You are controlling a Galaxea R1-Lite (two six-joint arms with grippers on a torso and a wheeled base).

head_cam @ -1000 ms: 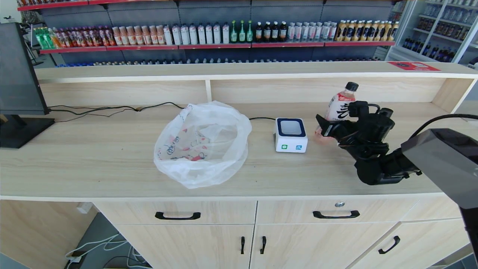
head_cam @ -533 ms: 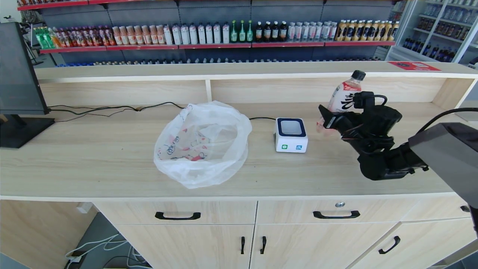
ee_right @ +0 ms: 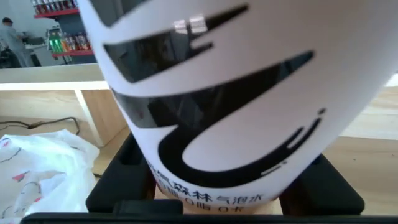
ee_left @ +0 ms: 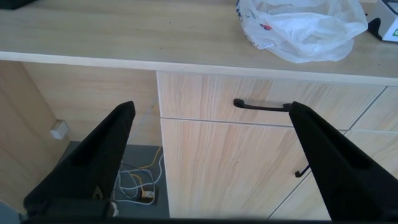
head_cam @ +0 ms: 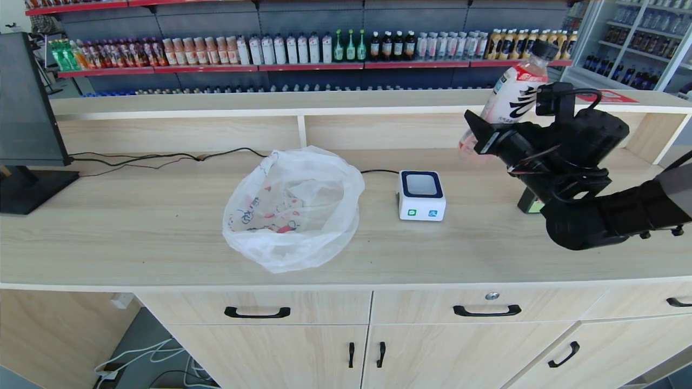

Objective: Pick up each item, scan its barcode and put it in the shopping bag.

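Right gripper [head_cam: 489, 138], upper right of the frame in the head view: black fingers pinched on the lower part of a plastic bottle [head_cam: 511, 100]. The bottle is held in the air above the counter [head_cam: 135, 232], tilted w/ its dark cap toward the top right. It's a clear, round bottle w/ pinkish drink at the base and a glossy white wrap label w/ black brush strokes. Up close from the wrist, the label [ee_right: 236, 106] curves smooth and shiny, w/ a black finger [ee_right: 124, 180] on each side.

Scanner [head_cam: 421, 195] sits approx. centre frame, just right of the bag: a small white box w/ rounded corners and a dark blue frame round a pale window on top. A thin black cable runs from its back.

Shopping bag [head_cam: 294, 208], centre, left of the scanner: thin, see-through white plastic, crumpled, lying slumped on the counter w/ red and dark print on it.

Counter is pale wood-grain laminate, flat, w/ a raised shelf at the back. A small dark thing w/ a green patch [head_cam: 530, 204] stands on it at right, partly hidden behind the arm.

Left gripper [ee_left: 211, 109]: two matte black wedge fingers spread wide, nothing between them, hanging in front of the cupboard fronts below the counter edge. A black drawer handle [ee_left: 261, 106] is beyond them.

Dark monitor [head_cam: 27, 108] at far left.
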